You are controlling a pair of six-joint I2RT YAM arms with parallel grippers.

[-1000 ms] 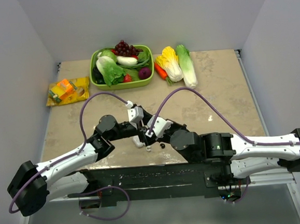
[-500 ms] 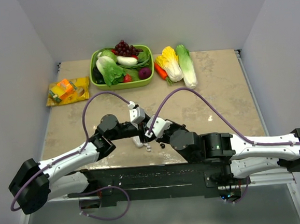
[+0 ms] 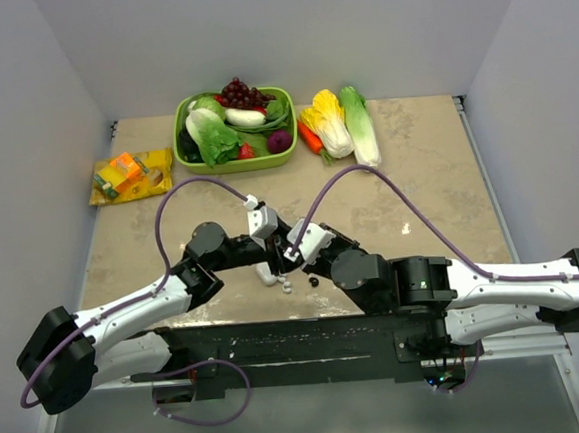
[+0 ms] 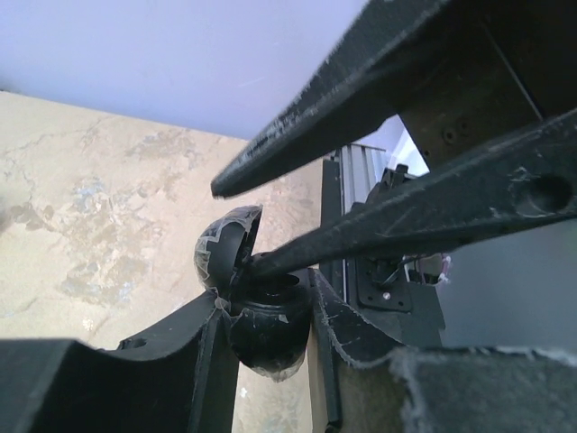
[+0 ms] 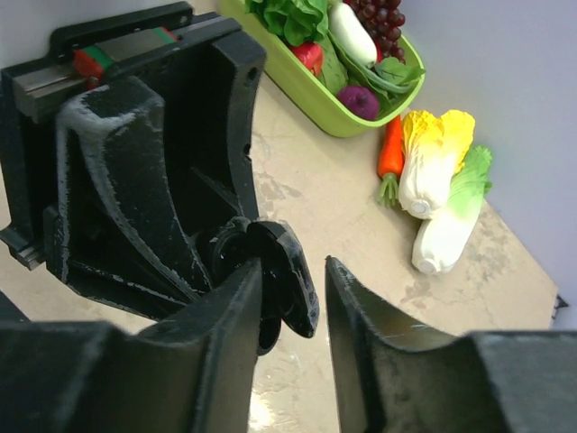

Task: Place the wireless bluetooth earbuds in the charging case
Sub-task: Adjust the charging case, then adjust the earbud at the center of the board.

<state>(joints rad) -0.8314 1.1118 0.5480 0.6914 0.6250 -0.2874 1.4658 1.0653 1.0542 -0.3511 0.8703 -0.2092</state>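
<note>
The black, rounded charging case (image 4: 267, 332) hangs between my left gripper's (image 4: 268, 299) fingers, which are shut on its body. Its lid (image 4: 225, 251) stands open. In the right wrist view that lid (image 5: 290, 271) sits in the gap of my open right gripper (image 5: 293, 265). One right finger (image 4: 379, 236) reaches to the case's mouth. From above, both grippers (image 3: 274, 250) (image 3: 293, 256) meet over the table's near middle. Below them on the table lie a white earbud (image 3: 287, 288), a black earbud (image 3: 313, 282) and a white piece (image 3: 266, 274). I cannot see inside the case.
A green basket (image 3: 189, 156) of vegetables stands at the back, with cabbages (image 3: 347, 122) and a carrot (image 3: 309, 138) to its right. A yellow snack packet (image 3: 131, 176) lies at the left. Purple cables arch over both arms.
My left gripper has shut on the case. The right gripper, shut a moment ago, has opened at the case's mouth. Both arms have hardly shifted.
</note>
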